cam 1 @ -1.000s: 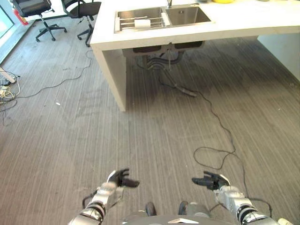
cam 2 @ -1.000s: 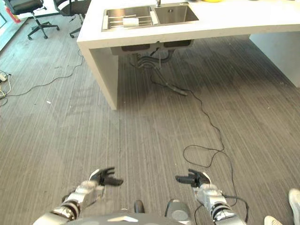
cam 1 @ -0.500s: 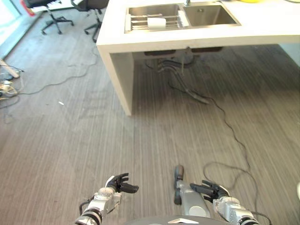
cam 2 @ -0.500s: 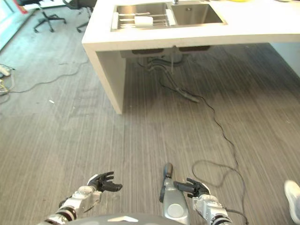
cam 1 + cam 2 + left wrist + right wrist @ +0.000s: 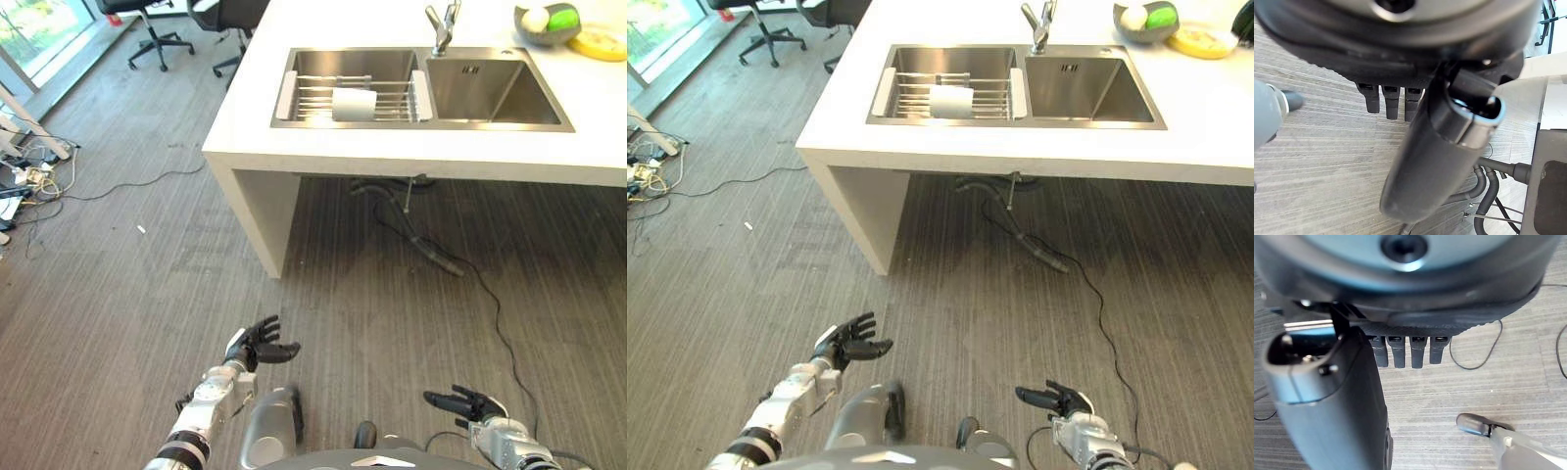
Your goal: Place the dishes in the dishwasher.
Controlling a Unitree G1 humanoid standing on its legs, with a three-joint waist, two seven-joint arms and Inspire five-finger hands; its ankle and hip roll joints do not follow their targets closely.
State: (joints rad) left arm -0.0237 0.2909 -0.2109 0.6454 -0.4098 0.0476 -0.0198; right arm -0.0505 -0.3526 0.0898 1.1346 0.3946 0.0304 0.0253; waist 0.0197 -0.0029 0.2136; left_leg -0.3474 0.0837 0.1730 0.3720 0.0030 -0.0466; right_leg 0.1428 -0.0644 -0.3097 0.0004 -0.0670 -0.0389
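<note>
Camera view shifts since 1 s ago: counter (image 5: 323,147) and sink (image 5: 421,88) now sit fuller in frame at 12 o'clock. Left hand (image 5: 257,349) hangs at 7 o'clock above floor (image 5: 118,294), fingers relaxed and spread, holding nothing. Right hand (image 5: 468,403) at 5 o'clock, fingers straight, empty. White cylinder (image 5: 354,103) rests on sink rack (image 5: 353,88); bowl (image 5: 542,22) at 1 o'clock on counter.
</note>
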